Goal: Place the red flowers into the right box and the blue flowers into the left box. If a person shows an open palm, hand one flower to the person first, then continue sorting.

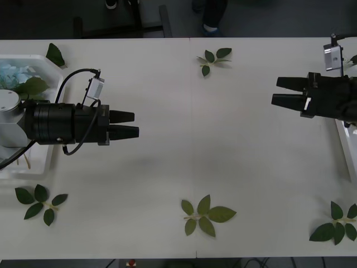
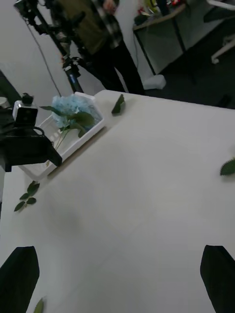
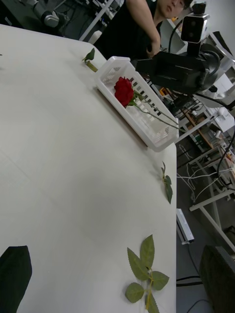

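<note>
The left box (image 1: 33,60), a shallow white tray at the table's left edge, holds a blue flower (image 1: 15,72): a fluffy pale-blue hydrangea head with a large green leaf lying across it. From the right wrist view the same tray (image 2: 93,128) shows its slotted wall and the blue flower (image 2: 69,106) heaped at its far end, stem running back along the tray. The right box (image 1: 346,146) appears in the front view as just a sliver of white rim at the table's right edge, under the right arm. The left wrist view shows its whole length (image 3: 117,68) and, inside it, a red flower (image 3: 124,90), a compact deep-red rose at the far end with its thin green stem trailing along the tray.

The left gripper (image 1: 124,124) hangs over the table just right of the left box, its black fingers (image 1: 121,116) spread wide open, nothing between them. The right gripper (image 1: 289,92) hovers just left of the right box, fingers spread wide too, also empty.

Loose leaf sprigs lie on the white table (image 1: 184,139): one at the far middle (image 1: 213,59), one at the near middle (image 1: 205,216), one near left (image 1: 39,202), one near right (image 1: 337,225), and a single leaf (image 1: 54,54) by the left box's far corner.
</note>
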